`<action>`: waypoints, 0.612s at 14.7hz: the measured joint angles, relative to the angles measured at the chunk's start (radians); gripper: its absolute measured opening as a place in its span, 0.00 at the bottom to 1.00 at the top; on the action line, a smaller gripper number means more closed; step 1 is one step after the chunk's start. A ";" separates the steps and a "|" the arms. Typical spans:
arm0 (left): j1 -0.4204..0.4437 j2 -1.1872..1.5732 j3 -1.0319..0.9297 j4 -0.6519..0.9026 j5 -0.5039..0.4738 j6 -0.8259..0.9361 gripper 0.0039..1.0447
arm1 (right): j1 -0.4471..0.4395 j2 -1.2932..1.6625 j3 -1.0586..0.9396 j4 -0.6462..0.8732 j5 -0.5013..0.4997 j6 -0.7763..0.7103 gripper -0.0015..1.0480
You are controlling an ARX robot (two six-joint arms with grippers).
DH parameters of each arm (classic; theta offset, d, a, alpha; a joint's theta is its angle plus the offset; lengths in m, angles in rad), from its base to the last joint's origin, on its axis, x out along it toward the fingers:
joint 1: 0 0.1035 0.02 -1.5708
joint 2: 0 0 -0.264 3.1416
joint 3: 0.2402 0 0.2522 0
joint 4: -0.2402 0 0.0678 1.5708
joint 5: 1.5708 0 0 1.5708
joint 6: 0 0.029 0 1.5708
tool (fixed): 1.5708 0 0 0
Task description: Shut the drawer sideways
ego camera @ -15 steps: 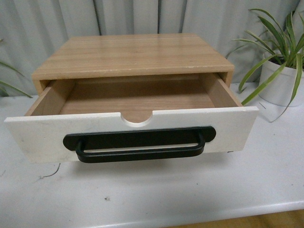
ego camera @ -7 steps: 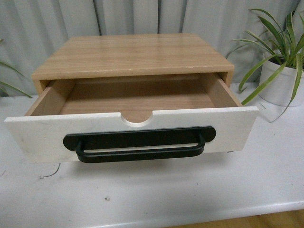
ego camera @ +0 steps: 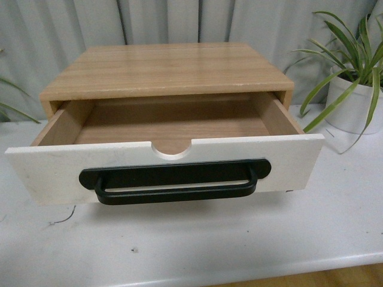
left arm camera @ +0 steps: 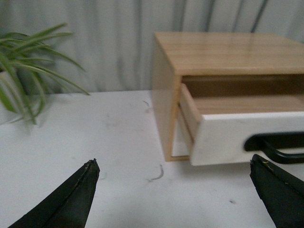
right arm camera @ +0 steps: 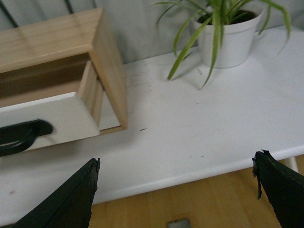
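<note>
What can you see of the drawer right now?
The drawer is wide and shallow, with a white front panel, light wood sides and floor, a long black bar handle and a half-round notch in its top edge. It stands pulled well out of the wooden case, empty, over the white table; nothing touches its front or handle.

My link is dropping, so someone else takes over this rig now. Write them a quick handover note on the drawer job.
Left gripper: open, empty, left of the cabinet.
Right gripper: open, empty, near the table front edge, right of the drawer.
Drawer: pulled well out, nothing inside, black handle facing the robot.
Done: nothing; neither gripper touches the drawer.
Left: probably bring a gripper to the front panel and push it flush.
</note>
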 joint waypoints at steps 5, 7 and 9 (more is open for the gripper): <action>-0.275 0.267 -0.009 0.168 0.062 0.449 0.94 | 0.329 0.393 0.150 -0.170 0.019 -0.408 0.94; -0.317 0.507 -0.009 0.381 0.073 0.718 0.94 | 0.452 0.520 0.162 -0.102 0.059 -0.629 0.94; -0.329 0.784 -0.009 0.617 0.076 0.834 0.94 | 0.469 0.663 0.185 0.013 0.066 -0.726 0.94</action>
